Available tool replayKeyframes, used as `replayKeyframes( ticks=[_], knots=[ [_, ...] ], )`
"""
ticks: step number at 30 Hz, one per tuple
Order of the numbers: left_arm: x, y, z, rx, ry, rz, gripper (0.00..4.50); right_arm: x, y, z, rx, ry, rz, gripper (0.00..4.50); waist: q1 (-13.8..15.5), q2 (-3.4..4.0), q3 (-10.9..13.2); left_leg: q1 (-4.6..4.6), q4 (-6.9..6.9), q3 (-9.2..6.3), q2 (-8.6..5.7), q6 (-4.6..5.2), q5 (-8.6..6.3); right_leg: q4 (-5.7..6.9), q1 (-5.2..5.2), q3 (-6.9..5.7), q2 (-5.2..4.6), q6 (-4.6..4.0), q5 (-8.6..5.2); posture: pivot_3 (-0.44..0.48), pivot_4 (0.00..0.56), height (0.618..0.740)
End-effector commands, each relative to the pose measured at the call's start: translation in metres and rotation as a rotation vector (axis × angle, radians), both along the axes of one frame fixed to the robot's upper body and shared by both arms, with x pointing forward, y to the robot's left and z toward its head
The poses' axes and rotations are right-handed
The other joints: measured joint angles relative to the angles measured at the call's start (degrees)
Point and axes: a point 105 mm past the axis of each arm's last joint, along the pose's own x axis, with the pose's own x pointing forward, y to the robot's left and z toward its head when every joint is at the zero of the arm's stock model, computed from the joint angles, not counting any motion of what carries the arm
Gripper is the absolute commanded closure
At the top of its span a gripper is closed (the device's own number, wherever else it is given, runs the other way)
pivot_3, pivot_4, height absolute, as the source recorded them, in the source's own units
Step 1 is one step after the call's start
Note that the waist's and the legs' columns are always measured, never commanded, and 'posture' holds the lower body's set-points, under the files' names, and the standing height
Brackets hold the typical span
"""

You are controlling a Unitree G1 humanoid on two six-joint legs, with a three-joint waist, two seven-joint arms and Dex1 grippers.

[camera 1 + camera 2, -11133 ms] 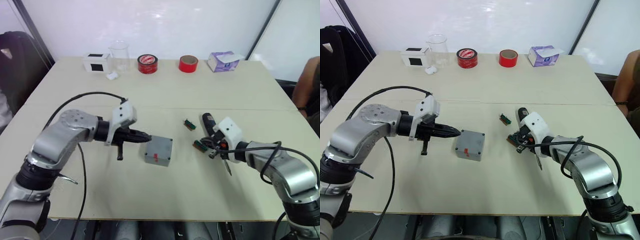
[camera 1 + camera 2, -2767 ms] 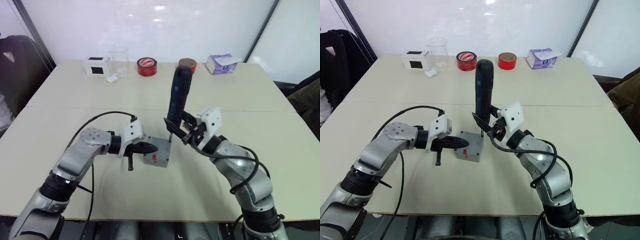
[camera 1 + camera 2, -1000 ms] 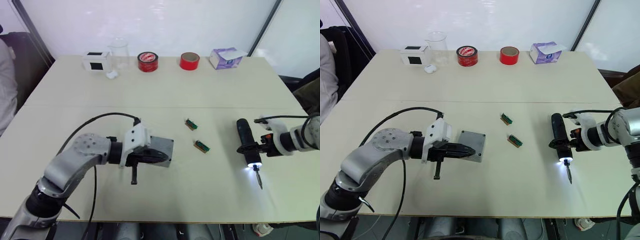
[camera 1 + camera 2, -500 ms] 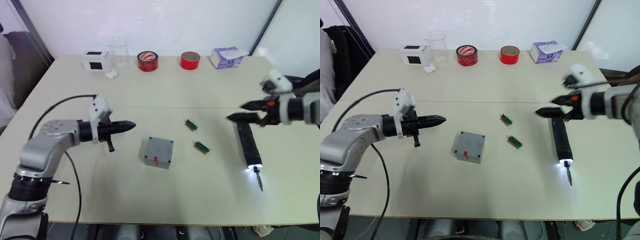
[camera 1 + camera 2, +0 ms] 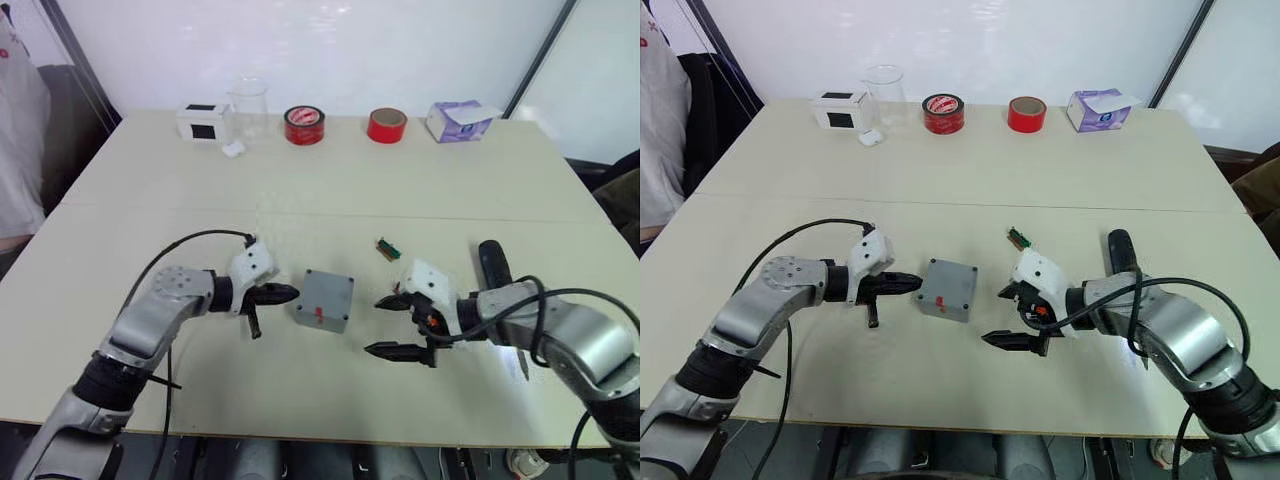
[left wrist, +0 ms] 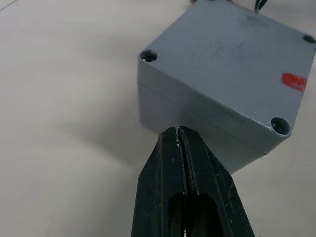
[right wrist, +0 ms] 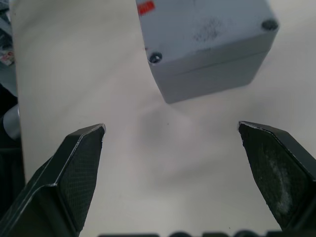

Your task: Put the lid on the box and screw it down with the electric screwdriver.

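Observation:
The grey box point(image 5: 324, 301) sits mid-table with the lid point(image 6: 232, 54) on top of it; corner screw holes and a small red mark show on the lid. My left gripper point(image 5: 285, 294) is shut and empty, its tip right at the box's left side. My right gripper point(image 5: 380, 325) is open and empty, just right of the box, its fingers spread about as wide as the box in the right wrist view. The black electric screwdriver point(image 5: 490, 263) lies on the table behind my right forearm, held by nothing.
A small green part point(image 5: 388, 247) lies beyond the right gripper. Along the far edge stand a white box point(image 5: 203, 120), a clear beaker point(image 5: 248, 100), two red tape rolls point(image 5: 303, 125), point(image 5: 386, 125) and a tissue box point(image 5: 460, 120). A person point(image 5: 20, 130) stands at the far left.
The right gripper let go of the screwdriver, which now lies on the table, and came in open beside the box. The shut left gripper drew back, then returned to the box's left side.

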Motion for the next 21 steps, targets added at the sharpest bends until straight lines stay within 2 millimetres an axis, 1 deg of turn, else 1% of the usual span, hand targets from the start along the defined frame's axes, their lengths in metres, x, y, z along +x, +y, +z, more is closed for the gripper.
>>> replayKeyframes(
  ticks=[1,5,9,11,12,14,15,16,18,19,20,21],
  knots=[
    [0.003,-0.010,0.006,0.001,-0.049,-0.045,4.50,0.002,0.009,0.001,-0.001,-0.034,0.043,0.06,0.09,0.00,0.00,-0.01,0.02,0.00,0.00,0.00,0.00,0.00,0.00,0.00,0.00,0.00,0.00,0.000,0.150,0.740],
    [0.008,-0.024,0.006,-0.012,-0.060,-0.089,4.50,0.001,0.017,-0.002,0.018,-0.009,0.066,0.06,0.19,0.00,0.00,-0.03,0.09,-0.01,-0.02,0.01,0.00,0.00,0.04,0.00,-0.01,0.01,0.01,0.000,0.150,0.740],
    [0.018,-0.035,0.005,-0.017,-0.077,-0.112,4.50,-0.008,0.025,-0.002,0.036,0.034,0.114,0.06,0.12,0.00,0.00,-0.03,0.10,-0.04,-0.05,0.02,-0.01,-0.01,0.07,0.00,-0.02,0.01,0.01,0.000,0.150,0.740],
    [0.027,-0.038,0.004,-0.003,-0.094,-0.105,4.50,-0.011,0.030,0.001,0.055,0.052,0.125,0.06,0.10,0.00,0.00,-0.02,0.10,-0.04,-0.04,0.03,-0.01,-0.01,0.06,-0.01,-0.01,0.02,0.01,0.000,0.150,0.740],
    [0.031,-0.037,0.003,0.012,-0.107,-0.097,4.50,-0.013,0.031,0.002,0.059,0.057,0.129,0.06,0.10,0.00,0.00,-0.02,0.10,-0.04,-0.04,0.04,-0.02,-0.01,0.06,-0.01,0.00,0.02,0.01,0.000,0.150,0.740],
    [0.040,-0.028,0.000,0.047,-0.125,-0.059,4.50,-0.013,0.026,0.005,0.030,0.038,0.122,0.06,0.04,0.00,0.00,-0.03,0.10,-0.06,-0.03,0.04,-0.02,0.00,0.06,-0.03,0.01,0.03,0.02,0.000,0.150,0.740],
    [0.042,-0.024,-0.001,0.054,-0.129,-0.049,4.50,-0.014,0.023,0.006,0.020,0.030,0.119,0.06,-0.08,0.00,0.00,-0.03,0.10,-0.06,-0.03,0.04,-0.02,0.00,0.05,-0.03,0.01,0.03,0.02,0.000,0.150,0.740],
    [0.042,-0.018,-0.001,0.064,-0.129,-0.036,4.50,-0.014,0.017,0.011,0.004,0.015,0.110,0.06,-0.11,0.00,0.00,-0.02,0.10,-0.06,-0.02,0.04,-0.02,0.00,0.05,-0.02,0.00,0.03,0.02,0.000,0.150,0.740],
    [0.038,-0.005,-0.001,0.081,-0.123,-0.024,4.50,-0.013,0.003,0.023,-0.031,-0.020,0.093,0.06,-0.09,0.01,0.01,-0.04,0.10,-0.06,-0.01,0.04,-0.02,0.01,0.02,-0.02,0.00,0.03,0.02,0.000,0.150,0.740],
    [0.037,-0.001,-0.001,0.085,-0.121,-0.021,4.50,-0.013,-0.001,0.026,-0.042,-0.031,0.088,0.06,-0.11,0.01,0.01,-0.04,0.09,-0.05,-0.01,0.04,-0.02,0.01,0.01,-0.02,-0.01,0.02,0.01,0.000,0.150,0.740],
    [0.033,0.002,0.000,0.084,-0.113,-0.023,4.50,-0.009,-0.005,0.029,-0.056,-0.052,0.076,0.06,-0.10,0.00,0.00,-0.04,0.09,-0.05,0.02,0.05,-0.03,0.00,0.01,-0.02,-0.01,0.02,0.01,0.000,0.150,0.740],
    [0.023,0.004,-0.001,0.078,-0.091,-0.041,4.50,-0.002,-0.010,0.032,-0.070,-0.088,0.057,0.06,-0.19,0.00,0.00,-0.03,0.09,-0.07,0.03,0.05,-0.03,0.00,0.02,-0.02,-0.01,0.02,0.01,0.000,0.150,0.740]
  ],
)
